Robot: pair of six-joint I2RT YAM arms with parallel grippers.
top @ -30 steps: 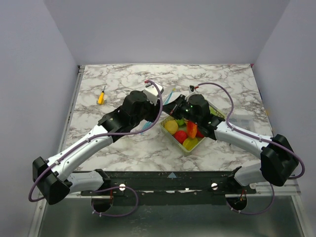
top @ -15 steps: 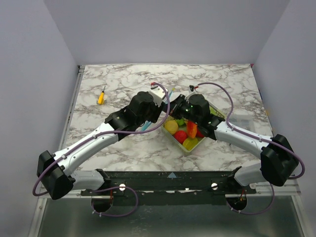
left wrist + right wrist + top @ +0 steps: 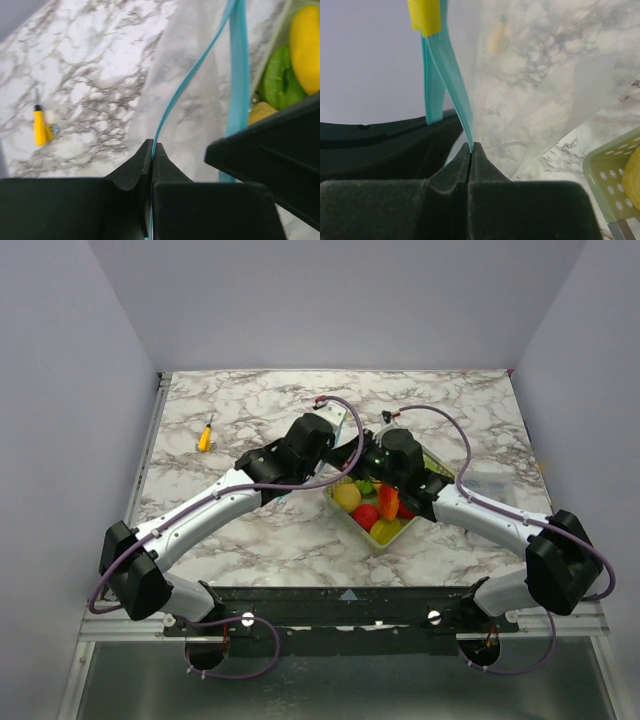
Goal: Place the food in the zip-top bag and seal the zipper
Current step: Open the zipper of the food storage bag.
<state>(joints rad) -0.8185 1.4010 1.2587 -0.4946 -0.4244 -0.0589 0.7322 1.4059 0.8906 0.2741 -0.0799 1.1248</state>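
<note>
Left hand [image 3: 152,150] and right hand [image 3: 471,147], each pinched tight on the zipper [image 3: 239,75] of the zip-top bag [image 3: 210,92]

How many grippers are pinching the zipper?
2. The left gripper pinches the zipper beside the basket; the right gripper pinches it near the yellow slider.

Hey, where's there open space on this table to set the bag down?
Bare marble runs along the far edge of the table, and in the near middle, in front of the basket. Crowded: the centre, where the left gripper and right gripper pinch the zipper beside the basket; a yellow screwdriver lies far left.
</note>
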